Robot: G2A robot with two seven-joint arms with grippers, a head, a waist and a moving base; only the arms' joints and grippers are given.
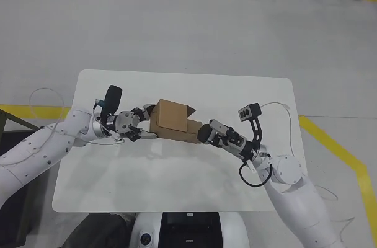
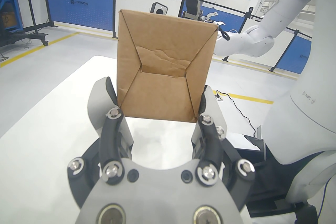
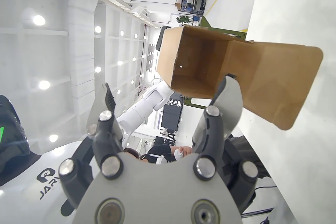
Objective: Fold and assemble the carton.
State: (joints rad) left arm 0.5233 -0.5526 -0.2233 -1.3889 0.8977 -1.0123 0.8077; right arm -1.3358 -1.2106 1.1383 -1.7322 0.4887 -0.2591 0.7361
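A brown carton point(image 1: 173, 121) hangs over the middle of the white table point(image 1: 176, 180), between my two arms. My left gripper point(image 2: 157, 88) is shut on the carton point(image 2: 162, 64), one finger on each side wall at its folded end. That end faces the left wrist camera and its flaps are tucked inward. In the right wrist view the carton point(image 3: 194, 64) shows an open mouth with a long flap point(image 3: 278, 83) sticking out sideways. My right gripper point(image 3: 168, 86) stands open at that mouth. One of its fingers point(image 3: 228, 93) sits by the flap's hinge and the other is in free air.
The table's rounded edges lie well away from the carton on all sides. A dark cart point(image 1: 2, 124) stands off the table's left edge. Yellow floor lines point(image 1: 337, 149) run past both sides, and a white cable point(image 1: 281, 105) loops near the right arm.
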